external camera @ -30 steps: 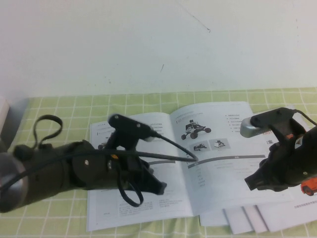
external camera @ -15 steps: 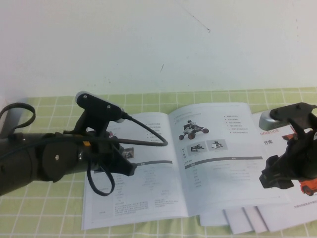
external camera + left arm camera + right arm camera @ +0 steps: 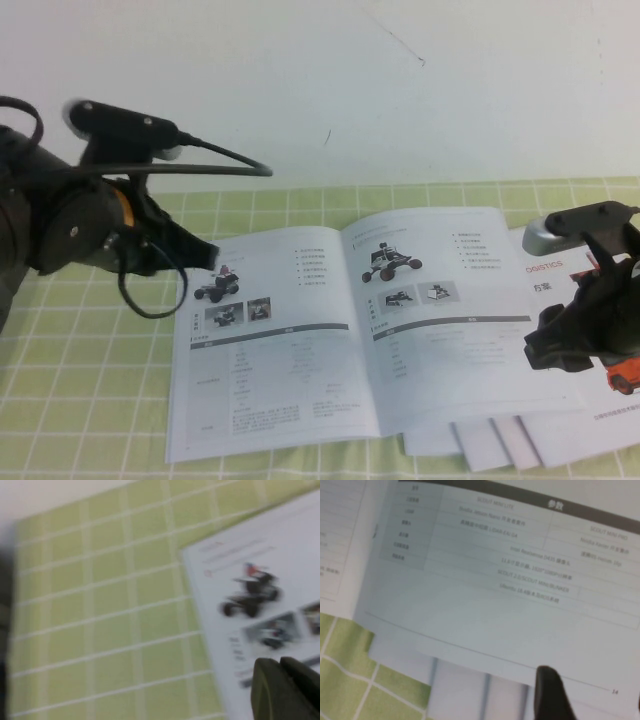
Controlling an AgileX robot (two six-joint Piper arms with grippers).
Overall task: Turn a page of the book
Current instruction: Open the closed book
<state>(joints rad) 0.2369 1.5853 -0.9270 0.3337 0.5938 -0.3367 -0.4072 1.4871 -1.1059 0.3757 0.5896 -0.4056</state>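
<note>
The book (image 3: 300,350) lies open and flat on the green checked cloth. Its right-hand page (image 3: 450,320) carries a black four-wheeled rover photo (image 3: 386,262) and a grey-barred table. The left leaf shows a rover with a red-topped figure (image 3: 250,594). My left gripper (image 3: 203,256) hangs shut and empty above the book's far left corner; its fingers (image 3: 270,685) sit side by side. My right gripper (image 3: 538,352) hovers at the page's outer right edge, open, holding nothing. One dark finger (image 3: 551,692) shows over the page's lower corner (image 3: 520,630), near the number 14.
Several loose white sheets (image 3: 560,435) fan out from under the book at the front right, one printed with an orange vehicle (image 3: 624,378). A pale wall (image 3: 320,90) rises behind the cloth (image 3: 90,380).
My left arm has lifted off the left leaf and swung back to the far left, uncovering it. The right gripper let go and shifted right, off the page's edge. The page lies flat.
</note>
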